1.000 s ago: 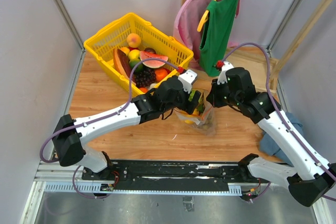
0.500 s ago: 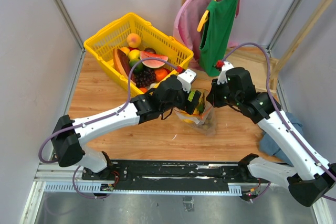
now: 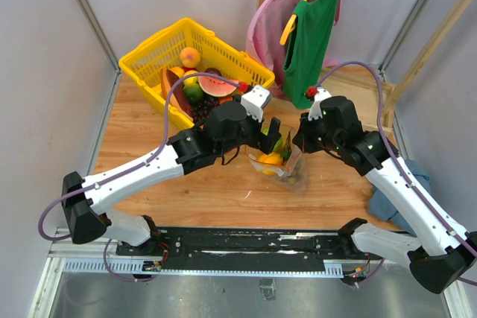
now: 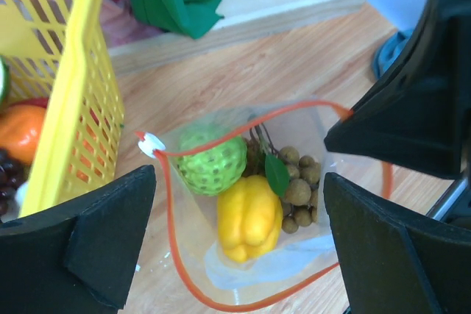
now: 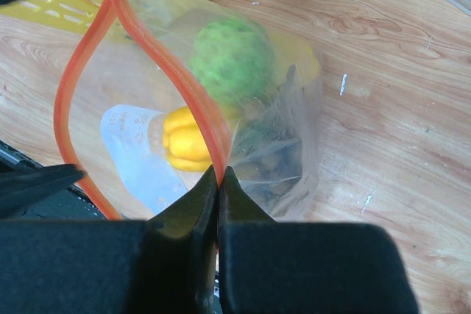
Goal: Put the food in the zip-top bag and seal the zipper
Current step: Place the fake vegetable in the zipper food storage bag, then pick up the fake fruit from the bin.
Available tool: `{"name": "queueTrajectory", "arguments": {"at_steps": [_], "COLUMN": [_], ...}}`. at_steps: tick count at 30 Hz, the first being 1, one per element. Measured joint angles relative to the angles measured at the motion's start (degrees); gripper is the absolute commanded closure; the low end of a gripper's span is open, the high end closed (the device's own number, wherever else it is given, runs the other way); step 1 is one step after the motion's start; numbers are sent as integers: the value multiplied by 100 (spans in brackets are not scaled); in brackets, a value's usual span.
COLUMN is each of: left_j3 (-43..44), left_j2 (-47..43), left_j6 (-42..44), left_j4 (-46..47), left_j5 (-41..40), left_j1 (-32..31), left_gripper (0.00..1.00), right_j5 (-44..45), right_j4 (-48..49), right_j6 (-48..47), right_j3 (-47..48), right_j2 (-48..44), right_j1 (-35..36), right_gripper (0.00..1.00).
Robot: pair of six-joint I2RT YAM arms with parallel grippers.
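The clear zip-top bag (image 3: 293, 173) stands on the wood between my two grippers, its mouth held wide. Inside lie pieces of the food: a green bumpy ball (image 4: 213, 161), a yellow pepper (image 4: 249, 217) and an olive-brown grape bunch (image 4: 300, 190). The orange-red zipper (image 4: 221, 134) loops round the mouth, with a white slider (image 4: 151, 143) at one end. My left gripper (image 4: 237, 207) hangs open just above the mouth, holding nothing. My right gripper (image 5: 219, 173) is shut on the zipper (image 5: 184, 82) at the bag's right edge.
A yellow mesh basket (image 3: 160, 53) with more toy fruit stands at the back left, close to my left wrist. Pink and green clothes (image 3: 309, 27) hang from a wooden rack behind. A blue cloth (image 3: 387, 202) lies at the right table edge.
My left gripper has opened fully and drawn back up, away from the bag mouth. The right gripper has kept its hold in place.
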Motion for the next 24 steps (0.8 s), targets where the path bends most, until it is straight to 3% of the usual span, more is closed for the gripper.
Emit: {"name": "queueTrajectory", "arguments": {"at_steps": [10, 24], "left_j3": [498, 999], "left_j2": [-249, 17], "left_j6": [42, -527], "left_j4": [-476, -1567], "left_j5": [-411, -654], "left_j1": [111, 1768], "left_gripper": [1, 1], "right_j5": [2, 2], "right_j4": [7, 9], "right_j6": [-4, -7], "right_j3": [-31, -31], "right_j2": [-17, -26], "right_j1": [0, 0], "right_gripper": [99, 99]}}
